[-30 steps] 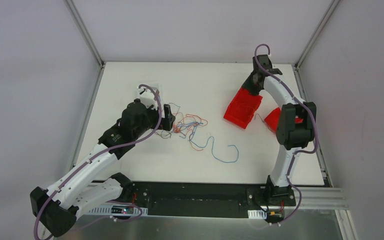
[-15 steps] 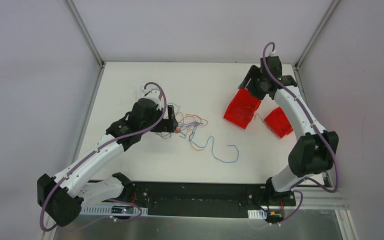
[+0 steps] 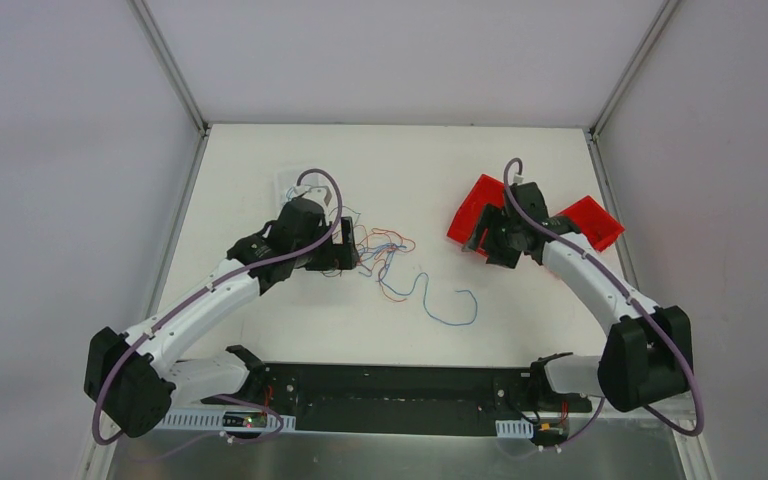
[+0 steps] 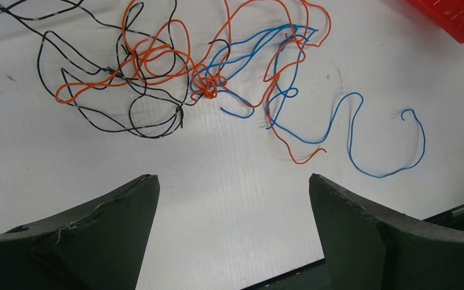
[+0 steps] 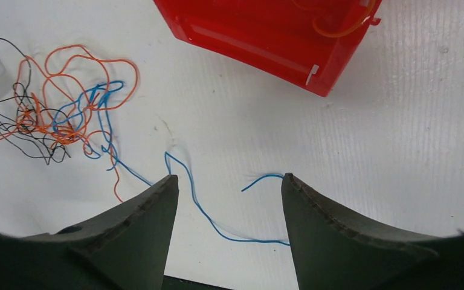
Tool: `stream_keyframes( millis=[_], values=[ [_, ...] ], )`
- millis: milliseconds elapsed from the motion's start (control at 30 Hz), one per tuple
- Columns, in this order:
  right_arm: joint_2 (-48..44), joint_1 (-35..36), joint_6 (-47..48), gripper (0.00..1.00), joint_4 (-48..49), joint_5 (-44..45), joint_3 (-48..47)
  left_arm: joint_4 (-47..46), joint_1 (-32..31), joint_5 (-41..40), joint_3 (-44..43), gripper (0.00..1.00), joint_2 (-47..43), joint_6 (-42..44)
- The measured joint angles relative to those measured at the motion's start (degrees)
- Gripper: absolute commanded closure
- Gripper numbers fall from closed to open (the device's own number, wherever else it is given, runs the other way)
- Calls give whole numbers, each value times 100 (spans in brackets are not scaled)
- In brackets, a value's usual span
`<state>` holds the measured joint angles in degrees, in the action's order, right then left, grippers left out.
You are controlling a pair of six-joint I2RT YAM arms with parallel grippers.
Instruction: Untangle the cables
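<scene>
A white table [image 3: 260,160] sits inside plain grey walls [image 3: 380,60]. Left of centre, the left gripper [image 4: 232,181] hovers wide open and empty beside the cables [image 4: 208,84], a knotted orange, black and blue bunch. The right gripper [image 5: 229,178], jaws apart and empty, hangs near the red bin [image 5: 266,36]. Both seem poised for a fresh grasp: pinch one strand and draw it clear.

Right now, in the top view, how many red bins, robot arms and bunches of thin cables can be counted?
Red bins: 2
Robot arms: 2
Cable bunch: 1
Total: 5
</scene>
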<state>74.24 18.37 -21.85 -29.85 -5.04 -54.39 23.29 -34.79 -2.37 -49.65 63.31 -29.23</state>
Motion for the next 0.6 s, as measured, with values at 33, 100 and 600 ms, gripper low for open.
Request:
stream_keyframes(
  millis=[33,100,600],
  values=[
    [28,0,-7,34,35,2,70,-7,2,42,13,1,15,-15],
    [144,0,-15,34,144,7,184,-7,2,85,70,1,55,-31],
    [2114,-527,254,34,715,319,-776,-2,39,369,267,1,216,-26]
  ],
)
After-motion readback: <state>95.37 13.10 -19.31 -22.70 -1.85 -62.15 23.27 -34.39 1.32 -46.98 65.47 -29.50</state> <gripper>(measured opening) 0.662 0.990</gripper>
